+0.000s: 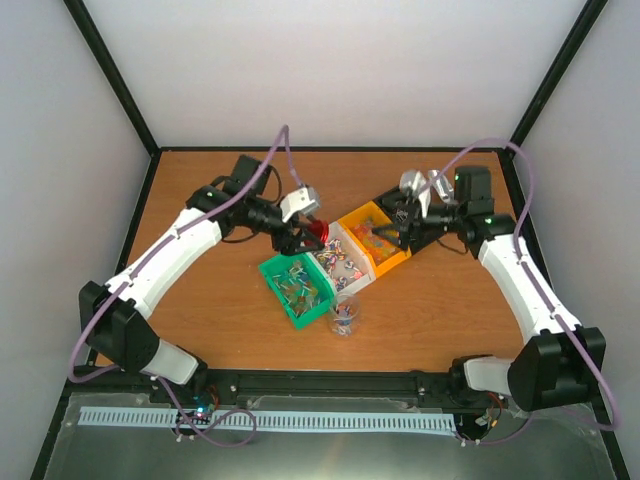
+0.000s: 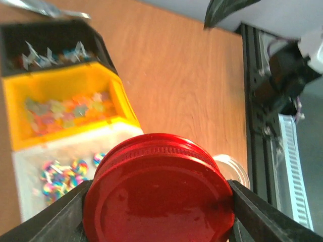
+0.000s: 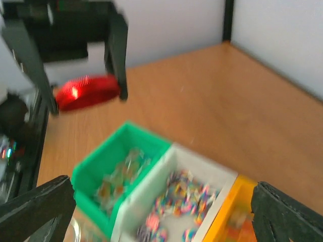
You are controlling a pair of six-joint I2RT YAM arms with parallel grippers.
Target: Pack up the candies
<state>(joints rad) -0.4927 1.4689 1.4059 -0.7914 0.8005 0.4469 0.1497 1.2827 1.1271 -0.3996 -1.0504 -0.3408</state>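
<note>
Red lid (image 2: 159, 186) clamped flat in the left gripper (image 1: 312, 236), one finger on each side of its rim, held off the table (image 1: 230, 340) above the far end of the white bin (image 1: 345, 258).

Right gripper (image 3: 161, 187): fingers wide apart, nothing between them, hanging over the bin row around the orange bin (image 1: 378, 240).

Layout: four bins touching side by side, on a diagonal across mid-table. Green bin (image 1: 297, 290) is toward the near edge, then white, orange and black bin (image 2: 50, 43) toward the far right corner.

Clear jar (image 1: 343, 318) stands upright and open, just beside the green bin's near corner.

Candies (image 2: 58, 171): the bulk sits in the bins, sorted by compartment. The jar seems to hold a few coloured pieces, but they are too small to be sure.

Status, my read: early. Lid is off and parked in the left gripper, jar is ready, and bins look far from emptied. Left to do: move the candies into the jar, then cap it.
</note>
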